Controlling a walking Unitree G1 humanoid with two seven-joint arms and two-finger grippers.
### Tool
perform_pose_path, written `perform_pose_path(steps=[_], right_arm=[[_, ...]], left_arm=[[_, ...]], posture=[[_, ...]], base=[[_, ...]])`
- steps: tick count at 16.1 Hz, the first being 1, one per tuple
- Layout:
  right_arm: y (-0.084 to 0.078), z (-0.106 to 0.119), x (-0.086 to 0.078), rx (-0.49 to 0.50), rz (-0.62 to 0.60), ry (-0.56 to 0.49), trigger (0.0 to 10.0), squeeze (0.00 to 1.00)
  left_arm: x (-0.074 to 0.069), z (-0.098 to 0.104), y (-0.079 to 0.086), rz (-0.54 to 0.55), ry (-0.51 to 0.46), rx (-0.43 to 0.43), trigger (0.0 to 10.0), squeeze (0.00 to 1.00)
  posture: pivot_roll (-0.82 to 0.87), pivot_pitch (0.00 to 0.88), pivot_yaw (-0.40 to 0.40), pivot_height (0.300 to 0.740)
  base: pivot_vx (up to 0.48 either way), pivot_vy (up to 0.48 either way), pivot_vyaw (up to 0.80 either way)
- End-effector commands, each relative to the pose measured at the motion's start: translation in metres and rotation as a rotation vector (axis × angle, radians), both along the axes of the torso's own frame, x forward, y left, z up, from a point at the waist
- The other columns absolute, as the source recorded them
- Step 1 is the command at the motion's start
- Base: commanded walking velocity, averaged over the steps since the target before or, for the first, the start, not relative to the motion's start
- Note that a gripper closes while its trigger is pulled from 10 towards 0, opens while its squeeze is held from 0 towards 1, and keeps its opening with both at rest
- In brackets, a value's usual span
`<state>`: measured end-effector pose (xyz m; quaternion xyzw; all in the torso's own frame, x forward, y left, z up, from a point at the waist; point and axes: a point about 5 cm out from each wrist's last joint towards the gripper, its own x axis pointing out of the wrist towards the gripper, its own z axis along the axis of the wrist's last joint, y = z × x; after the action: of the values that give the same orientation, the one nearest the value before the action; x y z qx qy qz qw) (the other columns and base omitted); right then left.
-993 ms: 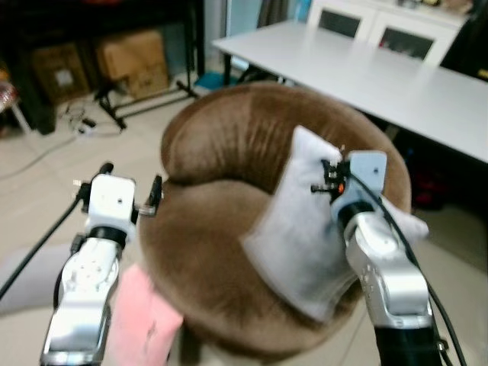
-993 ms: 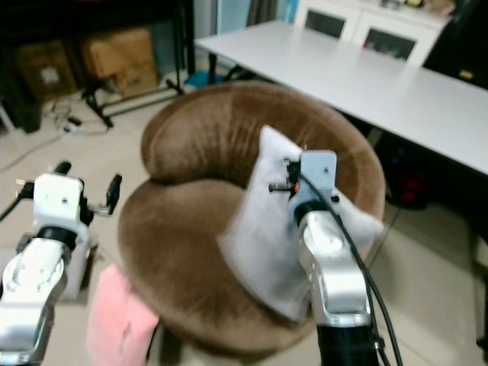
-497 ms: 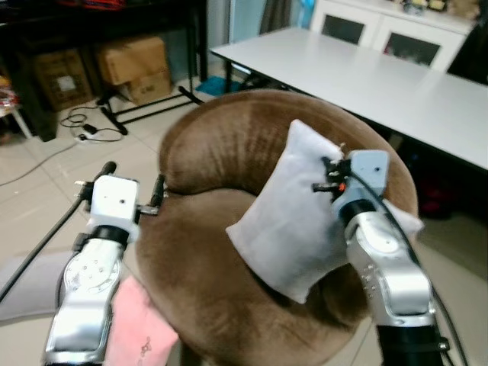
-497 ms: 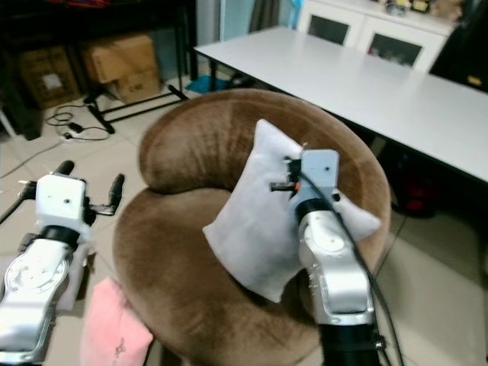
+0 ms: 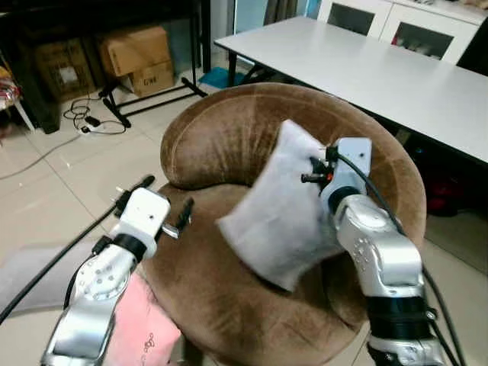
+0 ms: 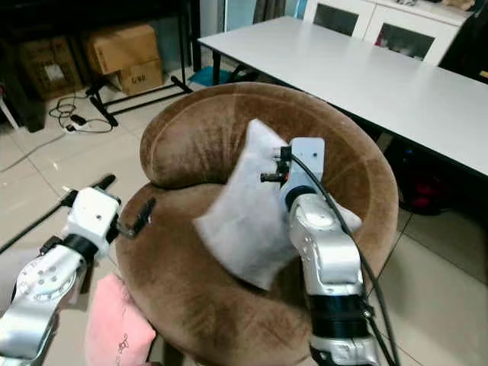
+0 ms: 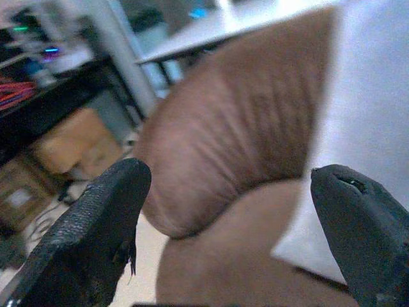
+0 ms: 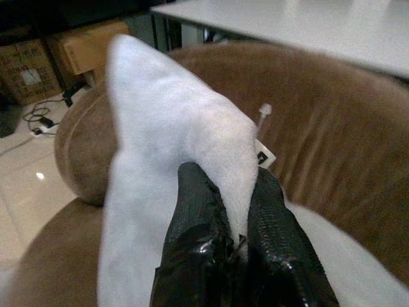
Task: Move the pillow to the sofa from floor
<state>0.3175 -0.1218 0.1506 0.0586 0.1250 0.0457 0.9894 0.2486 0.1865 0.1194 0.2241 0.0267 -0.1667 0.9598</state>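
Above sofa (image 5: pixel 229 305), right tool (image 8: pixel 233 246) pinches pillow (image 5: pixel 278 213).

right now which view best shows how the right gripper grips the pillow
The right wrist view: the right gripper is pinched shut on a fold of the white pillow. The eye views show the whole pillow over the brown sofa; the left wrist view catches just its edge.

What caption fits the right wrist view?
Right tool pinching the white pillow over the brown sofa.

White table (image 5: pixel 396 72), cardboard boxes (image 5: pixel 137 57), pink pillow (image 5: pixel 149 332) on floor
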Motion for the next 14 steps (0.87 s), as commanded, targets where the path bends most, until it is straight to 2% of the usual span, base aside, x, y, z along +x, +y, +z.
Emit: perform_pose_path(steps=[1,4,7,9,11,12,14], right_arm=[[0.005,0.017,0.008,0.04,0.004,-0.039,10.0,0.0],[0.023,0.016,0.024,0.139,-0.012,0.079,10.0,0.0],[0.039,0.027,0.04,0.241,-0.029,0.13,10.0,0.0],[0.042,0.026,0.05,0.254,-0.087,0.167,10.0,0.0],[0.03,0.014,0.063,0.239,-0.218,0.23,10.0,0.0],[0.018,0.005,0.069,0.267,-0.279,0.275,10.0,0.0],[-0.003,-0.005,0.075,0.226,-0.364,0.29,10.0,0.0]], left_arm=[[-0.002,-0.001,-0.004,-0.063,0.026,0.008,10.0,0.0],[-0.008,-0.007,-0.005,-0.139,0.096,0.025,10.0,0.0],[-0.01,-0.008,-0.004,-0.159,0.115,0.036,10.0,0.0],[-0.01,-0.009,-0.004,-0.164,0.122,0.041,10.0,0.0],[-0.012,-0.01,-0.005,-0.17,0.131,0.041,10.0,0.0],[-0.013,-0.011,-0.005,-0.175,0.141,0.038,10.0,0.0],[-0.014,-0.012,-0.004,-0.173,0.146,0.041,10.0,0.0]], posture=[[-0.05,0.0,-0.057,0.74],[-0.05,0.0,-0.063,0.74],[-0.04,0.0,-0.07,0.74],[-0.04,0.0,-0.077,0.74],[-0.03,0.0,-0.089,0.74],[-0.02,0.0,-0.101,0.74],[-0.02,0.0,-0.112,0.74]], base=[[0.0,0.0,0.0],[0.0,0.0,0.0],[0.0,0.0,0.0],[0.0,0.0,0.0],[0.0,0.0,0.0],[0.0,0.0,0.0],[0.0,0.0,0.0]])
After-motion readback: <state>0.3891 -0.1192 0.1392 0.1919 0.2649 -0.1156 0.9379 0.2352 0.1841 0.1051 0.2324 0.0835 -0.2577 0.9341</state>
